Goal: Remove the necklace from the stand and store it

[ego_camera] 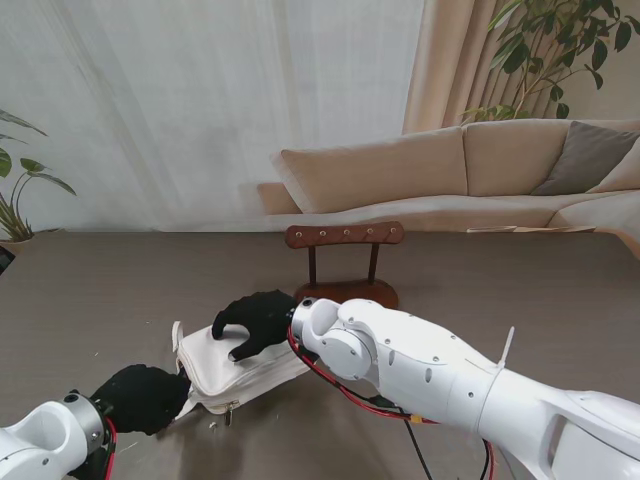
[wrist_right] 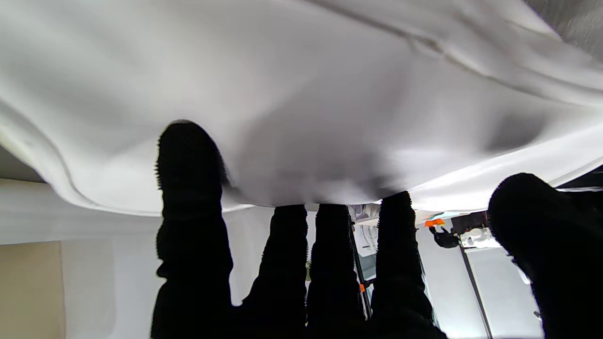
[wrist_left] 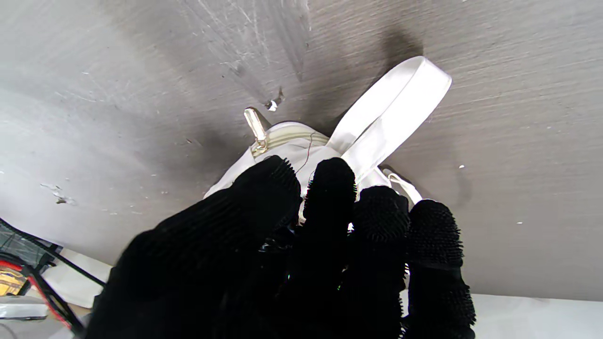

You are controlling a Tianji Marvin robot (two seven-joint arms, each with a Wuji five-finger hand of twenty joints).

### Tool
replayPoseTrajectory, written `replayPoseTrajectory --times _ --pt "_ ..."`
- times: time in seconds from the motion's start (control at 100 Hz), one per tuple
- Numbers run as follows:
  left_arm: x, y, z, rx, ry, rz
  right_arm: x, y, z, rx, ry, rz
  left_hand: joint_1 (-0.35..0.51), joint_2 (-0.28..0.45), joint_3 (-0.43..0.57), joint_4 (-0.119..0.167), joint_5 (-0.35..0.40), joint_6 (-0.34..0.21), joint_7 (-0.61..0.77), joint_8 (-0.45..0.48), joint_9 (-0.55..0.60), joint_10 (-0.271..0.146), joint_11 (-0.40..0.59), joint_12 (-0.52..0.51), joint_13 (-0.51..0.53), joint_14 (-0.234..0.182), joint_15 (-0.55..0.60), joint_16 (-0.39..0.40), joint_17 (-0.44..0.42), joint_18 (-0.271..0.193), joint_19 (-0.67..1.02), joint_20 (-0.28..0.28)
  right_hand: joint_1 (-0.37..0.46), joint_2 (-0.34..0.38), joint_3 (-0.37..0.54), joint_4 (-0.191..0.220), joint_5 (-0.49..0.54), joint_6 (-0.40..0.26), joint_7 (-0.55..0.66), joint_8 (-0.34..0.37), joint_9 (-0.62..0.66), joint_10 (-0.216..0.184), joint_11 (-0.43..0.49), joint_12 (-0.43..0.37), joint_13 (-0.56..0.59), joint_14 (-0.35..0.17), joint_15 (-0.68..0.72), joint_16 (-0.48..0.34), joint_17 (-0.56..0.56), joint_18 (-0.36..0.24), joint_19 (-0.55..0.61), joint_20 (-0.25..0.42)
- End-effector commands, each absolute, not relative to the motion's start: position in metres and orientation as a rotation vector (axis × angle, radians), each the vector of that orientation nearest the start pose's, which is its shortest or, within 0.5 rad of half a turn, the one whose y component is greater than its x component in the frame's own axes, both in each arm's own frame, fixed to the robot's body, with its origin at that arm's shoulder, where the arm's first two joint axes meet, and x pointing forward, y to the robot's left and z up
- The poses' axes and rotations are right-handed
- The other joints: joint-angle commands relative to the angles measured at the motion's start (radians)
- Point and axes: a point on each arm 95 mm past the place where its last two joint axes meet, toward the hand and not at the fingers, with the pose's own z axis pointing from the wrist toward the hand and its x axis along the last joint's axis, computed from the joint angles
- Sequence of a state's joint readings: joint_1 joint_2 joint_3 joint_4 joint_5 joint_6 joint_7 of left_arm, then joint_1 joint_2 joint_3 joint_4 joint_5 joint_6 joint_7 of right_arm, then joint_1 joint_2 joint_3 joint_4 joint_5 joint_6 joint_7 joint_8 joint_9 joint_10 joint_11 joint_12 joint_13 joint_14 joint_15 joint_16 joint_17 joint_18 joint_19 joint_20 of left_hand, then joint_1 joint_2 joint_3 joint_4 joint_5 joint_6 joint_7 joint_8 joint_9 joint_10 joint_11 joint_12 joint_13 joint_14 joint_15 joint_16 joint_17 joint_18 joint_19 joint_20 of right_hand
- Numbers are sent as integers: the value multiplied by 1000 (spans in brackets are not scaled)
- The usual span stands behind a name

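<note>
A wooden necklace stand (ego_camera: 343, 262) is upright at the table's middle, and I see no necklace on its pegs. Nearer to me and to the left lies a white zip pouch (ego_camera: 215, 368). My right hand (ego_camera: 258, 322) rests on top of it, open, fingers spread; in the right wrist view the fingertips (wrist_right: 188, 155) press the pouch's white fabric (wrist_right: 301, 94). My left hand (ego_camera: 140, 398) is shut on the pouch's near left end. In the left wrist view its fingers (wrist_left: 330, 188) cover the pouch (wrist_left: 287, 141) beside the zip pull (wrist_left: 255, 126) and a white strap (wrist_left: 391, 113). The necklace is not in view.
My right forearm (ego_camera: 450, 375) with its red cable crosses the table from the right, in front of the stand's base. A beige sofa (ego_camera: 450, 170) stands beyond the table's far edge, and a plant (ego_camera: 15, 200) at the far left.
</note>
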State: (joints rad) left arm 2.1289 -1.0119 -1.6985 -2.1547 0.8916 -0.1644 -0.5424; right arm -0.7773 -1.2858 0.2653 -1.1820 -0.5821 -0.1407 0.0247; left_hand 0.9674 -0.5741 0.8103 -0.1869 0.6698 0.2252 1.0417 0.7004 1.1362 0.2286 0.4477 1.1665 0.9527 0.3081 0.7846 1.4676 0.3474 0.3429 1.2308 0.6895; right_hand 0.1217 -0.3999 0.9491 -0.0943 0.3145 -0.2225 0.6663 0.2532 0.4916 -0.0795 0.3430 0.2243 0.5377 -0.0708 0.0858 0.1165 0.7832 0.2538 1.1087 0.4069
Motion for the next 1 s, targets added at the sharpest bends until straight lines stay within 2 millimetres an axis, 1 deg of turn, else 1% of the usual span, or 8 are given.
replayPoseTrajectory --times 0.0,0.18,0.37,0.58,0.72,0.82,0.99 --pt "260 54 -274 -1415 1939 -1244 441 231 -345 837 2290 1645 15 27 -16 10 48 -122 92 6 -13 -12 -1 17 -22 -15 7 17 -22 -17 16 7 -47 36 -30 29 -9 60 -2 -14 8 11 -23 -13 4 47 -2 -5 -667 -145 -339 -77" --pt "253 40 -271 -1407 1976 -1257 441 233 -354 855 2314 1623 14 28 -20 12 48 -127 92 6 -14 -12 0 17 -23 -21 11 20 -21 -18 17 9 -44 37 -29 30 -5 60 -1 -15 8 11 -26 -14 6 48 2 -3 -669 -150 -341 -78" --pt "257 25 -276 -1405 1995 -1297 443 237 -362 861 2334 1602 14 28 -22 13 48 -127 90 5 -14 -13 0 17 -24 -23 14 23 -21 -19 18 10 -44 36 -26 30 -6 60 -3 -16 4 10 -28 -14 6 46 7 0 -670 -154 -342 -77" --pt "259 16 -282 -1415 2044 -1295 445 237 -365 877 2337 1580 16 29 -24 14 48 -123 90 6 -15 -12 0 18 -27 -22 16 24 -23 -20 19 12 -41 39 -22 31 -4 63 -3 -17 3 12 -28 -14 11 47 15 4 -667 -158 -340 -76" --pt "256 8 -284 -1412 2062 -1317 448 237 -368 889 2344 1562 16 29 -25 14 48 -123 90 6 -15 -9 1 17 -26 -20 17 25 -24 -19 20 13 -27 35 4 34 13 61 4 -15 17 7 -20 -11 29 39 28 11 -654 -172 -329 -71" --pt "254 1 -283 -1398 2088 -1332 450 237 -370 901 2348 1552 16 30 -26 14 46 -124 89 6 -16 -11 1 17 -26 -20 17 25 -24 -18 20 14 -27 41 27 32 12 63 6 -15 14 4 -21 -10 28 35 28 11 -655 -181 -322 -69" --pt "252 -9 -278 -1354 2127 -1355 450 237 -371 904 2355 1544 15 31 -28 15 45 -127 90 7 -17 -12 1 16 -27 -24 17 25 -22 -21 21 14 -30 38 33 28 13 68 12 -15 12 5 -19 -9 29 33 29 12 -656 -191 -312 -68"
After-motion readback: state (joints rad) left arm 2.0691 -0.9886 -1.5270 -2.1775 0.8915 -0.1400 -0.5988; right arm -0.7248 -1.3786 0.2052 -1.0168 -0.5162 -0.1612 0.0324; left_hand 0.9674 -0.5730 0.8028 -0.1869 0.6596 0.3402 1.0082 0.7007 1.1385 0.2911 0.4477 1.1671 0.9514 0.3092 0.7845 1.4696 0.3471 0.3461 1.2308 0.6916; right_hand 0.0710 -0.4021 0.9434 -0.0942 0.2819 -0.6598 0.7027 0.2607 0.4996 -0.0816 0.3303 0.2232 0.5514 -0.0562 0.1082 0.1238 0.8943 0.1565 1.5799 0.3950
